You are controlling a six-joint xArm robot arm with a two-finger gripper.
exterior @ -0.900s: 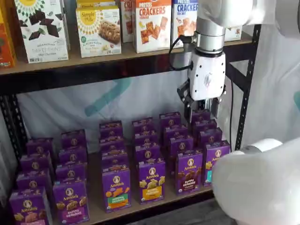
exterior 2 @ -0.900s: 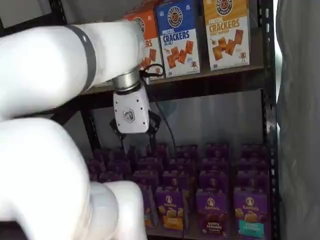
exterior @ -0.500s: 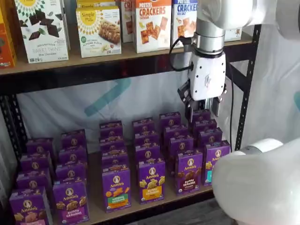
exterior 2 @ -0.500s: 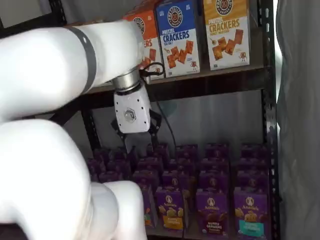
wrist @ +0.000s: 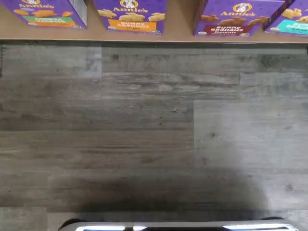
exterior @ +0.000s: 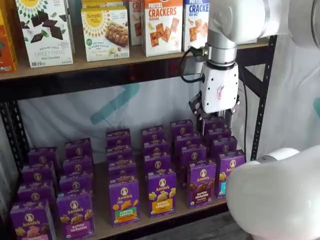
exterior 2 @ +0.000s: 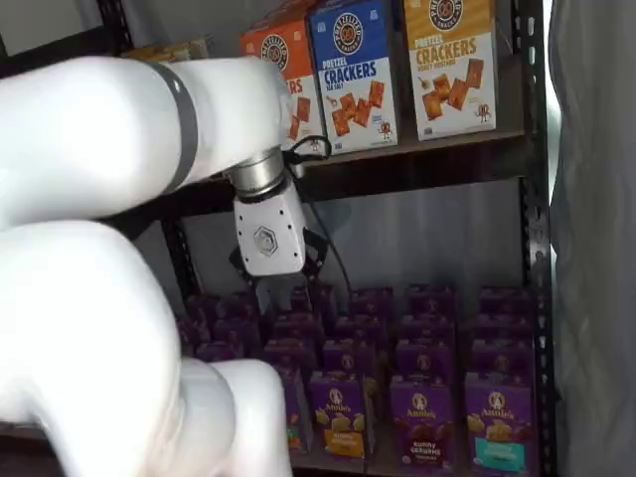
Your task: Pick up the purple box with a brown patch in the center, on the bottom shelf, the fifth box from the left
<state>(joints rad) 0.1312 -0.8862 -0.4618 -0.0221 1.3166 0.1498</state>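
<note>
The purple box (exterior: 202, 182) with dark brown bunny cookies and a brown band stands in the front row of the bottom shelf (exterior: 102, 227), between a yellow-banded carton and a teal-banded one. It also shows in the other shelf view (exterior 2: 421, 417) and in the wrist view (wrist: 236, 17). My gripper (exterior: 215, 121) hangs open and empty, well above that box, apart from it. Its white body shows in a shelf view (exterior 2: 266, 238). The wrist view looks mostly at the floor in front of the shelf edge (wrist: 180, 26).
Several rows of purple Annie's cartons fill the bottom shelf, including a yellow-banded one (exterior: 161, 192) and a teal-banded one (exterior 2: 495, 425). Cracker boxes (exterior: 162, 25) stand on the higher board. A black rack post (exterior: 262, 100) rises at the right. My white arm link (exterior: 275, 200) blocks the lower right.
The gripper has shifted slightly sideways and a little lower in the shelf views, and the arm's upper link has swung. The boxes have not moved.
</note>
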